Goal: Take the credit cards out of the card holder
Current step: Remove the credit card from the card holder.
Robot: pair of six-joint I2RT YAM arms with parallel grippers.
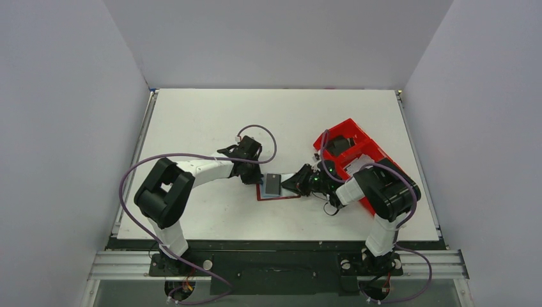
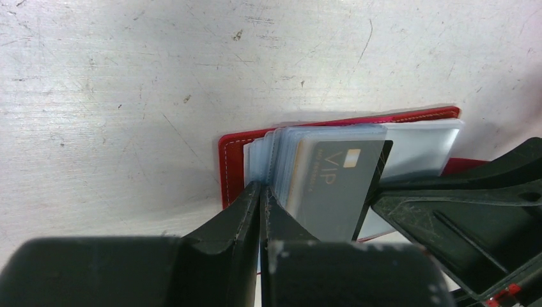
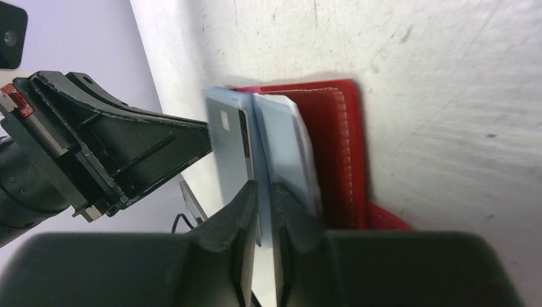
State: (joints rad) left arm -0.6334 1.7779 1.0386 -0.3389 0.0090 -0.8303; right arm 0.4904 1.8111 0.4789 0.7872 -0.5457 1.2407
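Left hand (image 2: 261, 203) clenched; right hand (image 3: 263, 188) slightly open at the card's edge; red card holder (image 2: 231, 169) open, grey VIP card (image 2: 332, 192) showing.

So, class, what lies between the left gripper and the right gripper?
The open card holder, clear sleeves raised and a dark card among them. The top view shows it; both wrist views confirm.

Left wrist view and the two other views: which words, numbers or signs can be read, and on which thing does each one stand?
"VIP": on the dark grey card in the clear sleeves of the card holder.
Small line of print beside "VIP" on that card: too small to read.
Top view and right wrist view: no readable text.
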